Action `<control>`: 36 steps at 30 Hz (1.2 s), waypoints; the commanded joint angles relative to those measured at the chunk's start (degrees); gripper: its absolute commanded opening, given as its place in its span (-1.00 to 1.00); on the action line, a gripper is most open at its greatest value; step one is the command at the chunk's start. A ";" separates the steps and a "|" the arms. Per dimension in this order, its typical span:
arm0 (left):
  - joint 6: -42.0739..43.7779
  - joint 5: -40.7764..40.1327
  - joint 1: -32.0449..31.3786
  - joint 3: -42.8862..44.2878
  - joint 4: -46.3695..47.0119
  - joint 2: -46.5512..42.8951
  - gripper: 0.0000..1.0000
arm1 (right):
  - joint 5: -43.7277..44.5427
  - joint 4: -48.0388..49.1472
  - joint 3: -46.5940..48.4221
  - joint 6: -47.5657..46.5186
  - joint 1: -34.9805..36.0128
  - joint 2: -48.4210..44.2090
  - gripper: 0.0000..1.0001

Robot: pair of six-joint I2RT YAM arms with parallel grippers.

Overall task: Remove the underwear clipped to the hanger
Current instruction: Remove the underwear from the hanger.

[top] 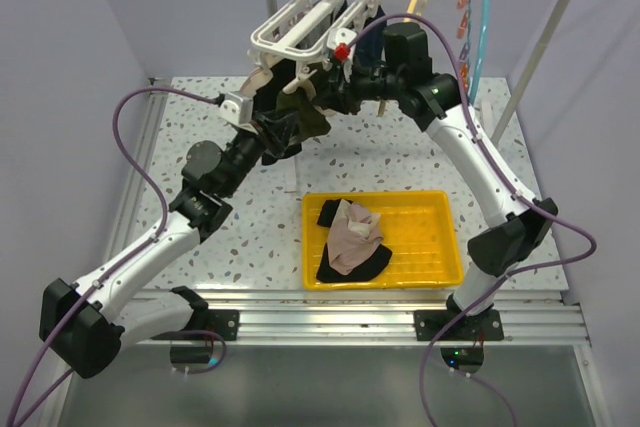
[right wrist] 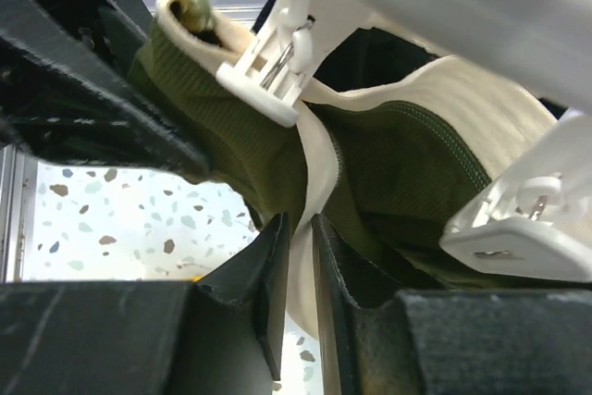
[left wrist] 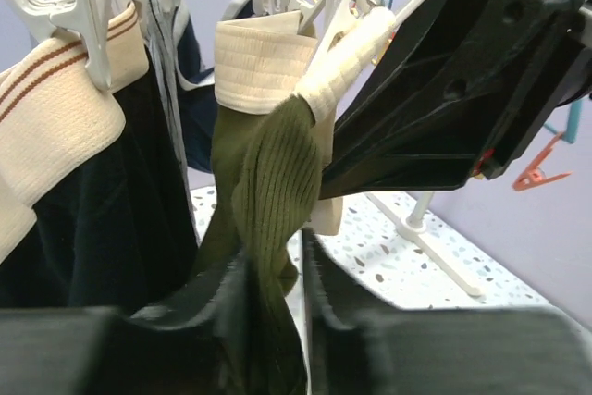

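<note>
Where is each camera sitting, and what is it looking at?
Top external: high behind the arms, looking down at table, yellow tray and clip hanger; both arms show.
Left wrist: on the left arm, looking along the left gripper opening around the olive underwear; fingers show.
Right wrist: on the right arm, looking up past the right gripper; fingers show.
Shared: both wrist views see the olive underwear and white clips.

The right gripper [right wrist: 298,228] pinches the cream hem of the olive-and-cream underwear [right wrist: 407,164] just below the white clip [right wrist: 268,76]; the speckled table [right wrist: 120,219] shows lower left of it.
</note>
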 commanded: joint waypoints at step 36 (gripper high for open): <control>15.88 3.70 0.36 14.57 6.86 8.80 0.55 | 1.33 2.46 -1.85 2.69 0.19 -3.09 -0.25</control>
